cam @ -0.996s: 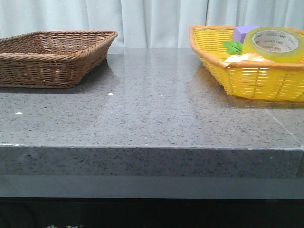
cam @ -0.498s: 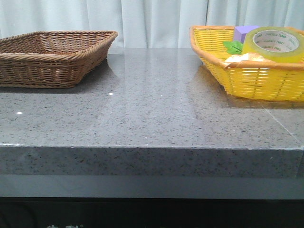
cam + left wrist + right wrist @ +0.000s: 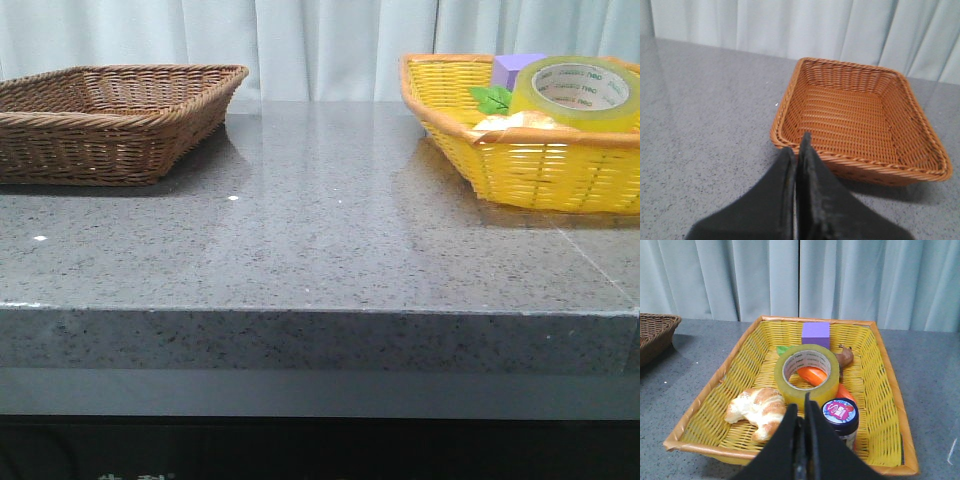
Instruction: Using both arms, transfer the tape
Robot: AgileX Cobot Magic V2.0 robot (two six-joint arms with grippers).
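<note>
Two grippers show only in their wrist views, nearest the cameras: the left gripper (image 3: pixel 796 150) has its black fingers pressed together with nothing between them, above the grey tabletop (image 3: pixel 320 240) just short of the brown wicker basket (image 3: pixel 860 120), and the right gripper (image 3: pixel 801 407) is likewise pressed together at the near end of the yellow basket (image 3: pixel 885 390). Inside that basket lie a croissant (image 3: pixel 757 410) and a dark jar with a printed lid (image 3: pixel 840 415), then the tape (image 3: pixel 807 371) propped up over an orange object, with the purple cube (image 3: pixel 815 334) beyond it.
</note>
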